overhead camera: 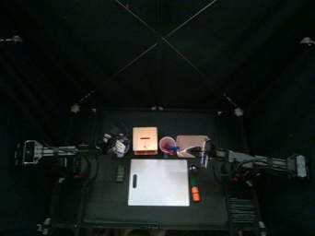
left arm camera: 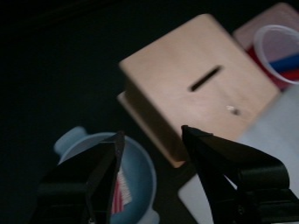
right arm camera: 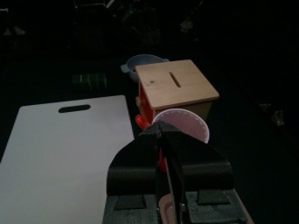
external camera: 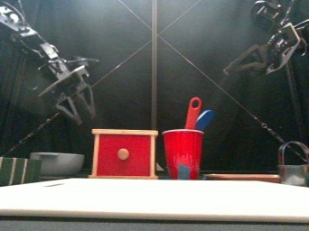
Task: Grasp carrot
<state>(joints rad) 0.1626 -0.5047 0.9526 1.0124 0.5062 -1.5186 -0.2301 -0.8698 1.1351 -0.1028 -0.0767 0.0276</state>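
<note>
Carrot (overhead camera: 196,194) lies in the top view at the right edge of the white board (overhead camera: 160,182) on the bench (overhead camera: 105,217), with the left claw (overhead camera: 103,147) and right claw (overhead camera: 204,157) over the bench's two sides, neither near it. Front view has both arms hanging high behind a red cup (external camera: 182,153) and a red-faced box (external camera: 125,153). Left wrist view shows that claw's jaws apart above a pale bowl (left arm camera: 138,179); right wrist view shows that claw's jaws together, pointing at the wooden box (right arm camera: 176,87).
</note>
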